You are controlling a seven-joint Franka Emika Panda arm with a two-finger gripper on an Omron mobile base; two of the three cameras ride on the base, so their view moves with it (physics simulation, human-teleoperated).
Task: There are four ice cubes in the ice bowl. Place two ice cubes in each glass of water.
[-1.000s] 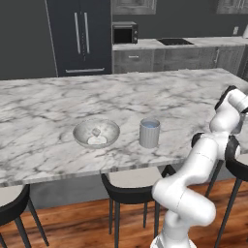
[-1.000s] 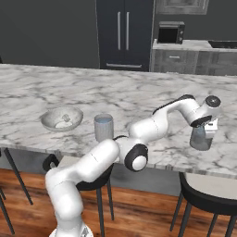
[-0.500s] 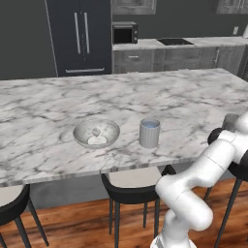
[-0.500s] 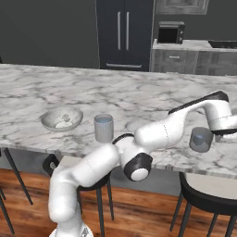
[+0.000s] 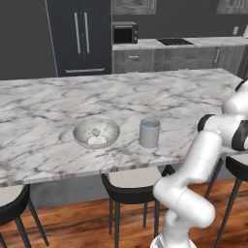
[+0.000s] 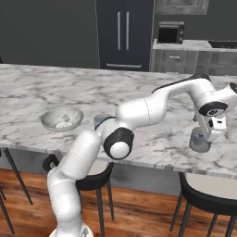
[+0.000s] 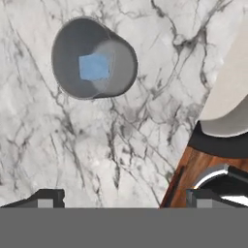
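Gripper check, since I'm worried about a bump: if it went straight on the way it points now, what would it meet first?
Probably the bare marble counter. The open gripper looks down at it, with the glass of water holding one ice cube off to one side. Depth is unclear.

The arm (image 6: pixel 139 113) is a chain of glossy white, rounded, tube-like segments joined by dark grey to black collars and round joint caps, ending in a pale blocky hand with two small dark finger tips (image 7: pixel 46 199).
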